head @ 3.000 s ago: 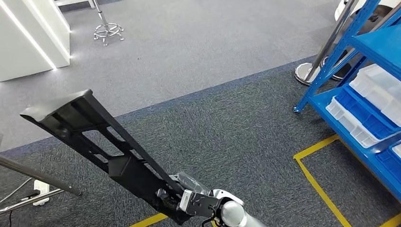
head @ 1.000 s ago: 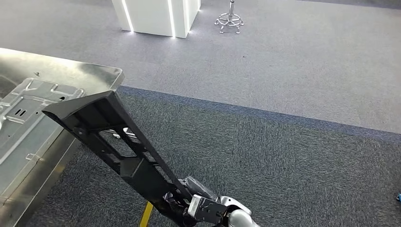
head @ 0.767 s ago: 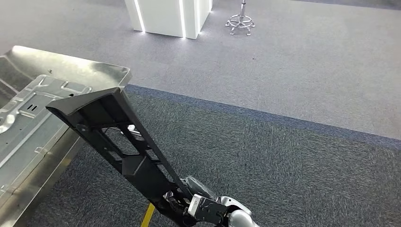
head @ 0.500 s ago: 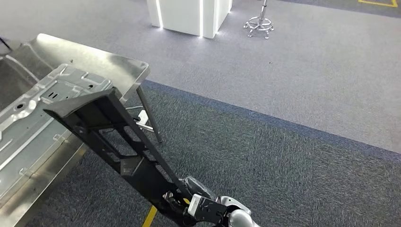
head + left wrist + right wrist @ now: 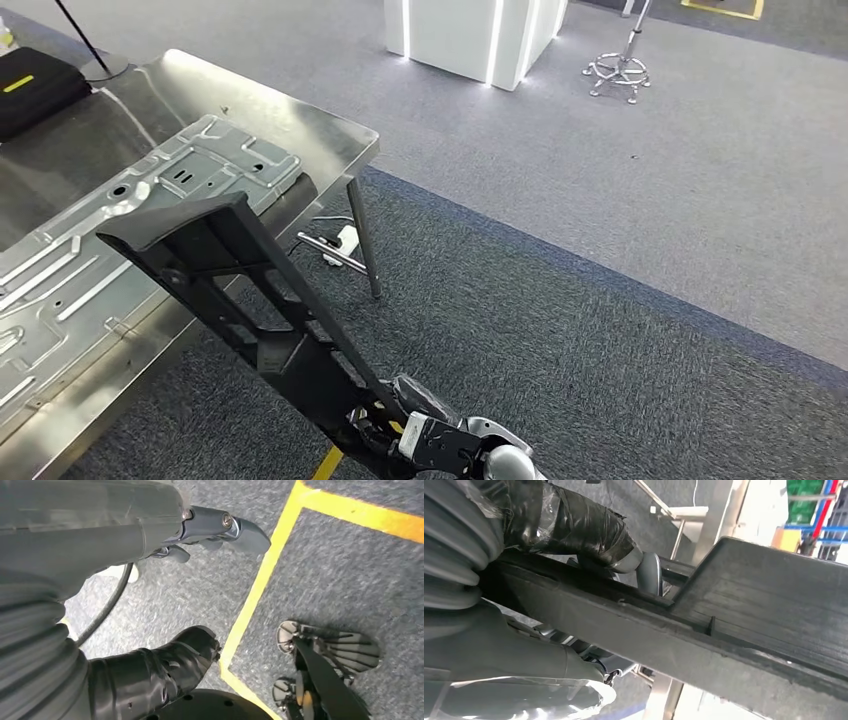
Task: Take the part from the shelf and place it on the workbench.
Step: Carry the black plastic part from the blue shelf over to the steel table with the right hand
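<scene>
Grey carpet [image 5: 620, 300] with a steel workbench [image 5: 330, 140] at far left, a stamped metal panel [image 5: 120, 240] lying on it. Right hand [image 5: 420, 435] – fingers [image 5: 574, 525] wrapped tight around the near end of the long black part [image 5: 250, 310], raised, far end over the workbench edge. Left hand [image 5: 165, 600] – fingers [image 5: 235, 527] spread, holding nothing.
</scene>
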Robot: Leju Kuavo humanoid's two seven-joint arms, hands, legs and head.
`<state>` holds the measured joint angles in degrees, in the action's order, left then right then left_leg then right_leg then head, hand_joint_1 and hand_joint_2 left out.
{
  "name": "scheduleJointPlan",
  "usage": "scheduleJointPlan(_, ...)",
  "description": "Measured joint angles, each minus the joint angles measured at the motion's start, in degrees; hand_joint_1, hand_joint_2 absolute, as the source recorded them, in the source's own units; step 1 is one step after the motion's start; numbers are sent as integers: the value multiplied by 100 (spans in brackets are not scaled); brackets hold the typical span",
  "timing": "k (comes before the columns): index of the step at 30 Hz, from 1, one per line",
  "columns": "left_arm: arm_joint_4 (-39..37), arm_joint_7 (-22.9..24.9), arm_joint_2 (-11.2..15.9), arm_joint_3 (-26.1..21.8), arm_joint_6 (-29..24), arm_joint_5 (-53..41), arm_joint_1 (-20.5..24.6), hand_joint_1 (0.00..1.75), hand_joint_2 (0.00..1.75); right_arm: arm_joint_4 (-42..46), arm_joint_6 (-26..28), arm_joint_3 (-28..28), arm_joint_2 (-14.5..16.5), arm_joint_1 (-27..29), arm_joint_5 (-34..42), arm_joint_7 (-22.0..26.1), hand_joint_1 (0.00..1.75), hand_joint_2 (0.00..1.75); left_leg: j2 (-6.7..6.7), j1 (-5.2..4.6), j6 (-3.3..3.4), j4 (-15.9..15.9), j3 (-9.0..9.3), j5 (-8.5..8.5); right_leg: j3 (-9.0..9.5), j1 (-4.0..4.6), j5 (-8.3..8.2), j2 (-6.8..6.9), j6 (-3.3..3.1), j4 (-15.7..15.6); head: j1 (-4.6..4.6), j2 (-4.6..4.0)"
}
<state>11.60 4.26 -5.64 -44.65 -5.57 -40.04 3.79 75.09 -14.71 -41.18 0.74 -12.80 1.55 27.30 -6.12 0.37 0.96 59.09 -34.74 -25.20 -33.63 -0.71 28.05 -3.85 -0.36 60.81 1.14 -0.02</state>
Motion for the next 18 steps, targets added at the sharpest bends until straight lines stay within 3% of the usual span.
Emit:
scheduleJointPlan(2,-1,-7,1,0,1,-15,-12,0,175,3,0,1,4,-3,-1,0,169,175,-99,18,-70,-13,-35,16,15,16,-10,77,-42,-31,-2,0)
scheduleJointPlan(4,-1,-13,4,0,0,-31,-25,0,175,10,0,1,14,-12,-3,0,169,175,43,21,-123,92,-84,-49,68,13,-36,199,-112,-90,-6,-1)
scheduleJointPlan(5,-1,-15,5,0,0,-38,-22,0,175,15,0,1,19,-15,-3,1,169,175,193,16,-144,295,-178,-164,95,8,-46,270,-144,-121,-7,-1)
scheduleJointPlan(7,-1,-21,5,0,4,-45,-8,0,175,19,0,2,20,-14,-8,2,169,175,480,21,-179,991,-516,-506,115,27,-37,422,-185,-137,-10,0)
scheduleJointPlan(9,-1,-28,4,0,8,-48,-5,0,175,17,0,3,16,-10,-14,-1,169,175,557,40,-206,1546,-801,-676,121,46,-15,577,-200,-135,-10,1)
scheduleJointPlan(10,-1,-31,4,0,8,-49,-11,0,175,17,0,3,15,-10,-16,-2,169,175,573,44,-210,1528,-792,-602,131,50,-3,644,-198,-135,-10,0)
scheduleJointPlan(11,-1,-33,5,0,8,-50,-18,0,175,17,0,3,15,-11,-17,-2,169,175,599,43,-203,1281,-662,-433,148,51,13,707,-191,-134,-11,0)
scheduleJointPlan(12,-1,-38,5,0,8,-51,-22,0,175,19,0,3,15,-14,-19,-2,169,175,675,36,-184,868,-444,-229,172,52,30,766,-179,-134,-11,0)
scheduleJointPlan(14,1,-50,7,0,9,-52,-9,0,175,26,0,4,15,-22,-24,-2,169,175,869,-19,-112,168,-77,1,209,74,67,869,-135,-134,-10,0)
scheduleJointPlan(16,1,-59,7,0,10,-52,-1,0,175,33,0,6,18,-29,-26,-2,169,175,919,-72,-42,-26,5,3,230,87,90,957,-79,-141,-9,0)
scheduleJointPlan(18,0,-62,5,-1,11,-52,-15,0,175,42,0,8,22,-34,-28,-4,169,175,807,-62,18,-78,20,25,260,77,119,995,-12,-143,-7,0)
